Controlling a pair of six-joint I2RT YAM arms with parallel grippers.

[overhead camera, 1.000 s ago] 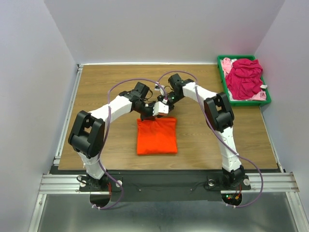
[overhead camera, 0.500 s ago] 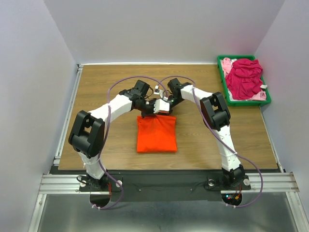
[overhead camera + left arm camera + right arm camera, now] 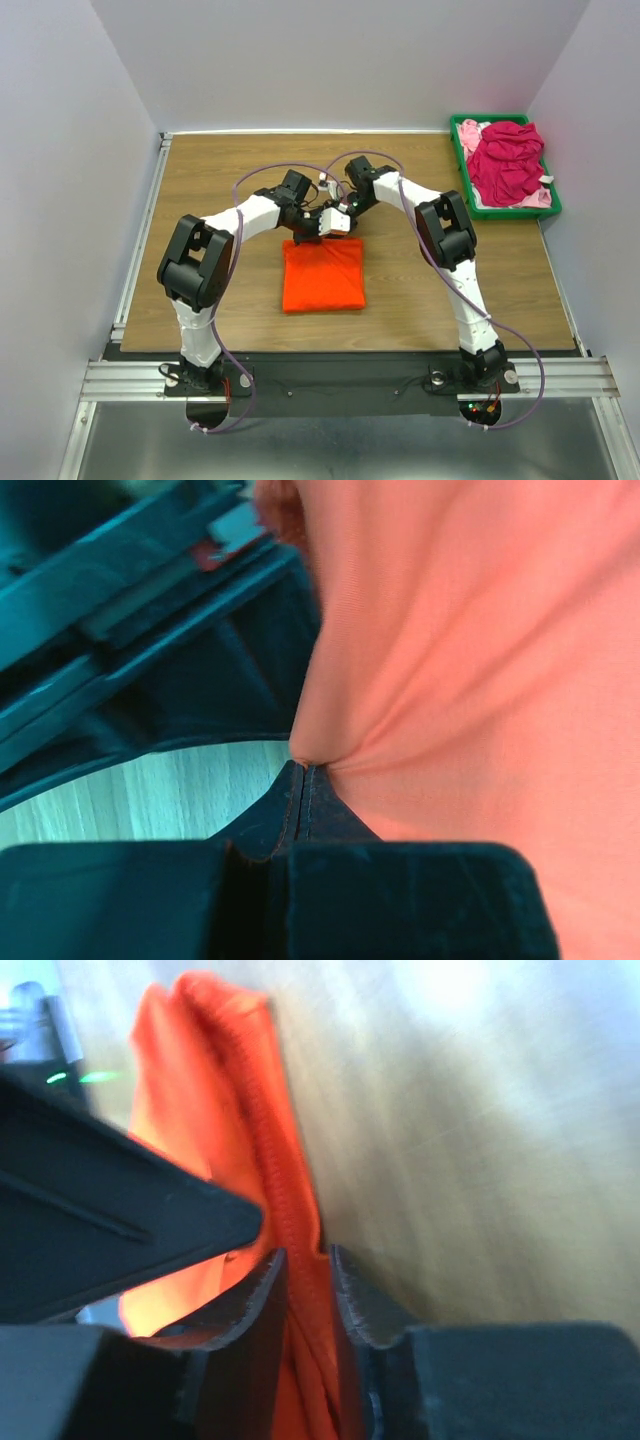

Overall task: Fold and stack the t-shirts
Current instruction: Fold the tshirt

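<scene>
The left hand [image 3: 303,770] has its jaws pressed fully together on a small pinch of the orange t-shirt [image 3: 470,680]; the cloth puckers into folds that run away from the fingertips. Pale wood of the bench [image 3: 150,800] shows beneath the hand in the left wrist view.

The right hand [image 3: 308,1260] has its jaws only narrowly apart, with a stitched hem of the same shirt [image 3: 250,1130] running down between the two fingers and filling the gap, but it does not yet have hold of that edge. The bench [image 3: 480,1160] lies to the right of the hem in this view, blurred.

From above, the left hand [image 3: 305,232] and the right hand [image 3: 335,222] sit just beside each other at the far edge of the orange t-shirt [image 3: 322,275], both towards the middle of that edge. The shirt lies as a folded, roughly square shape near the middle of the wooden bench [image 3: 200,190], flat apart from the gripped far edge.

Well apart, at the far right corner of the bench, stands a green bin [image 3: 515,212]. A crumpled magenta t-shirt [image 3: 505,160] fills most of it, and a pale pink t-shirt [image 3: 468,132] shows at its far left corner, partly under the magenta one.
</scene>
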